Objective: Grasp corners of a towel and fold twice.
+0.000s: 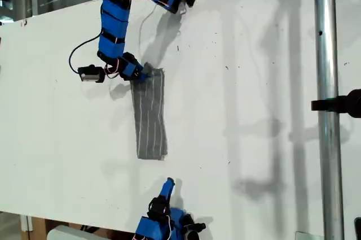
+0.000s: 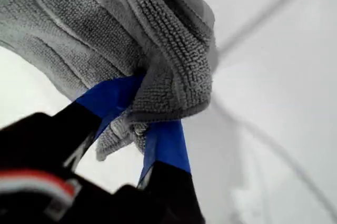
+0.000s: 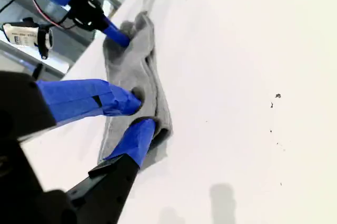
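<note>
The towel (image 1: 149, 118) is a grey striped cloth lying folded into a narrow strip on the white table (image 1: 254, 110). Its far end is bunched in my first gripper (image 1: 144, 72), which is shut on a corner of the cloth (image 2: 174, 39); the blue fingers (image 2: 113, 97) pinch the gathered folds. My second gripper (image 1: 169, 183) hovers a little beyond the strip's near end, apart from it. Its blue-taped jaws (image 3: 141, 114) stand open with nothing between them, and the towel (image 3: 131, 66) stretches away towards my first gripper (image 3: 118, 35).
A vertical metal pole (image 1: 327, 104) with a black clamp (image 1: 344, 103) runs down the exterior view's right. The table's near edge (image 1: 84, 226) lies beside the second arm's base. A black cable (image 1: 76, 53) loops by the first arm.
</note>
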